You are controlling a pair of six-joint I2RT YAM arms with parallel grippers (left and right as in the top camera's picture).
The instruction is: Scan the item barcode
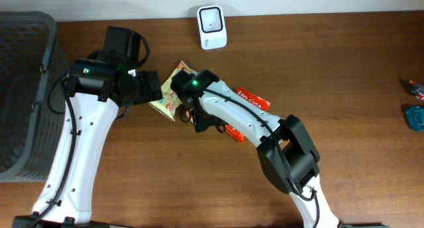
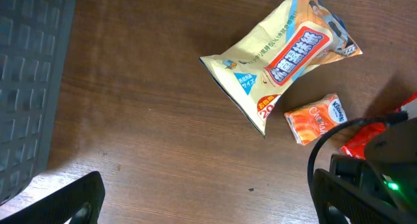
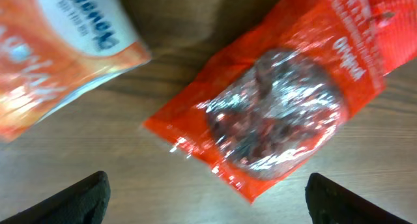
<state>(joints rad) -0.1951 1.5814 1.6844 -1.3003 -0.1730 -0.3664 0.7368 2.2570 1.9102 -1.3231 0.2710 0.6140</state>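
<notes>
The three goods lay bunched in the middle of the worktop (image 1: 351,62), a little left of centre, and both arms had gathered over them. The right gripper (image 3: 207,182) hung directly above the red snack packet (image 3: 273,107), camera looking straight down on its clear window, its fingers spread wide to either side with nothing between them. That placement read as a line-up for a pick, so this packet was probably the item to be scanned. It lay flat, face up, with no barcode showing on that side; the code was likely underneath, which would explain why the packet had to be lifted and turned rather than slid. Just beside it, toward the left edge, sat the orange tissue pack (image 2: 316,120), and beyond that the yellow snack bag (image 2: 280,61), lying at an angle with one corner near the tissue pack. The left gripper (image 2: 208,178) hovered over bare wood beside the bag, also gaping wide and holding nothing, seemingly waiting clear so the right arm had room. The white barcode scanner (image 1: 212,27) stood at the far edge, well apart from the goods and with open wood in front of it. A grey basket (image 1: 26,89) filled the left edge, presumably where scanned goods were meant to go.
</notes>
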